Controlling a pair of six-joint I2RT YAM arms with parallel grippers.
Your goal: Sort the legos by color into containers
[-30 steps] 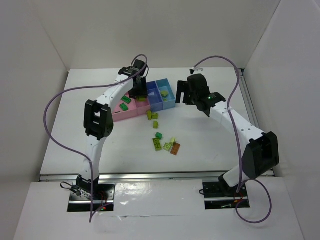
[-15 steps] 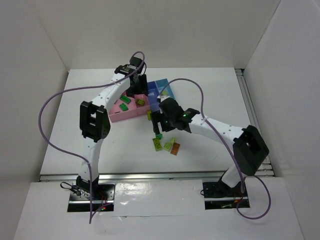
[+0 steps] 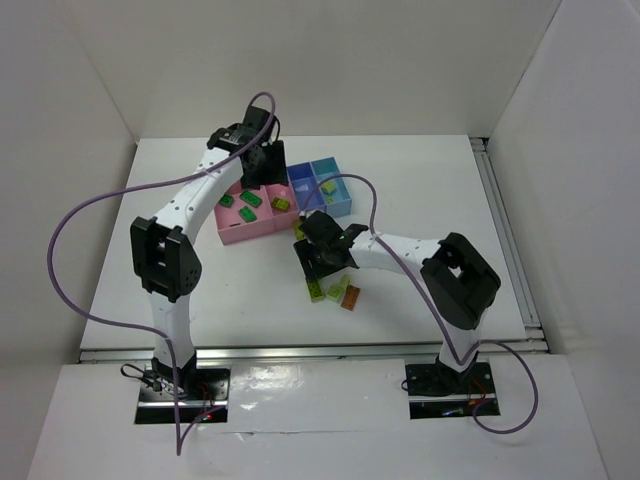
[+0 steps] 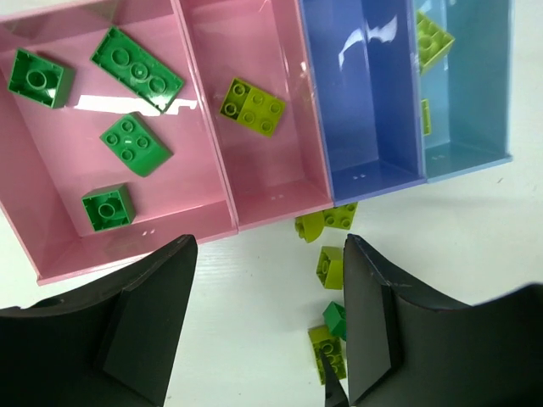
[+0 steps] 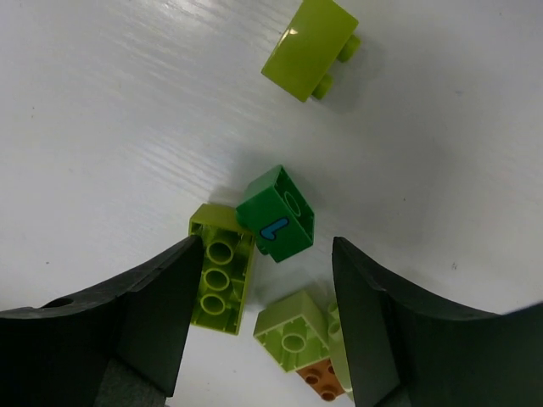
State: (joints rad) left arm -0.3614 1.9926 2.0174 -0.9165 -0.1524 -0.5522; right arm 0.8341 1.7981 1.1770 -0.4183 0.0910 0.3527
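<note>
Four dark-green legos (image 4: 136, 144) in pink bin (image 4: 136, 252); only one studs up

Left pincer (image 4: 270, 254), right pincer (image 5: 267, 254) parted

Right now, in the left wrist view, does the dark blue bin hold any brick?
No, the dark blue bin shows only its bare floor.

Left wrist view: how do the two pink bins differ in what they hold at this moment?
Count: the left pink bin holds four pieces, the right pink bin just one. Colour: the left pink bin holds dark green bricks, while the right pink bin holds a yellow-green brick. Both bins are pink and open-topped, and they are joined side by side in the same row.
</note>
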